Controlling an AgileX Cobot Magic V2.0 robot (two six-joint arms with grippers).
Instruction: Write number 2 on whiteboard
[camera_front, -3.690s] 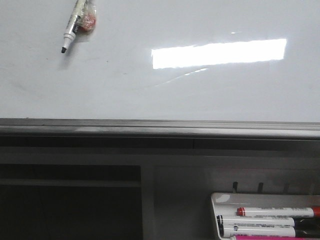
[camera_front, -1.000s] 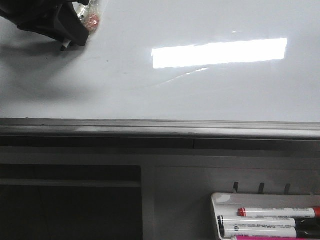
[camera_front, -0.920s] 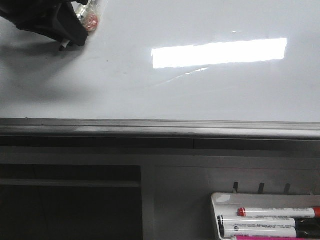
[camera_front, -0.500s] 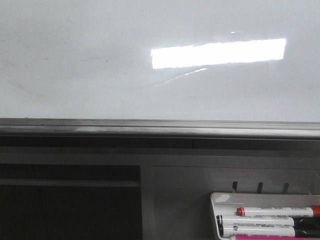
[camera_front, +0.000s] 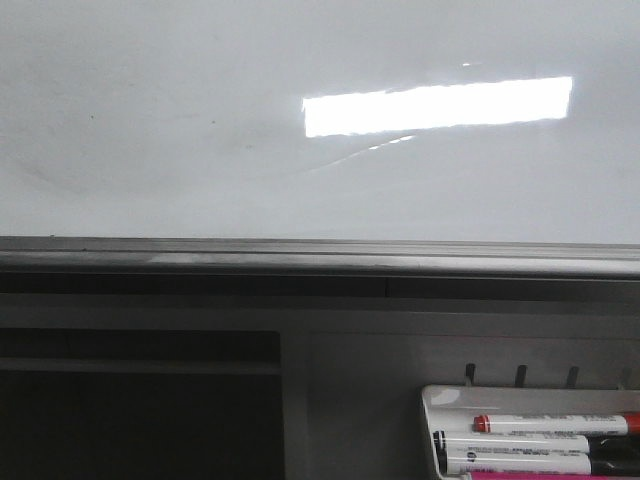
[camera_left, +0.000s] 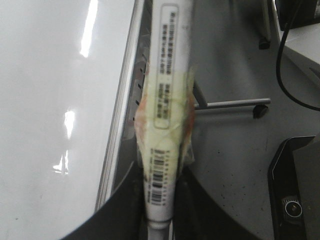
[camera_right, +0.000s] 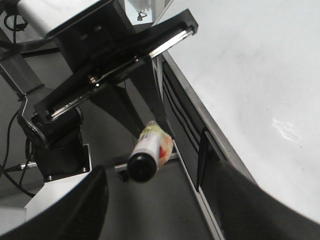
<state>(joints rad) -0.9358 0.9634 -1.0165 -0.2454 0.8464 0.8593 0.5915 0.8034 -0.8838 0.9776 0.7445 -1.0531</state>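
The whiteboard (camera_front: 200, 120) fills the upper half of the front view, glossy, with a bright rectangular reflection. No number 2 is in view on it. Neither gripper shows in the front view. In the left wrist view my left gripper (camera_left: 161, 172) is shut on a white marker (camera_left: 167, 75) wrapped in yellowish tape, and the whiteboard (camera_left: 50, 125) lies to one side. In the right wrist view my right gripper (camera_right: 157, 200) is open and holds nothing. The marker (camera_right: 145, 157) shows its black end beyond the fingers, apart from them, beside the whiteboard (camera_right: 260, 75).
A grey metal rail (camera_front: 320, 258) runs along the board's lower edge. Below it at the right is a white tray (camera_front: 432, 400) with several markers. Dark shelving lies at the lower left. A black stand (camera_right: 115, 55) and cables stand off the board's side.
A second ago my left gripper was closed around the marker at the board's upper left. Gripper and marker have since left the front view, and the board there is bare.
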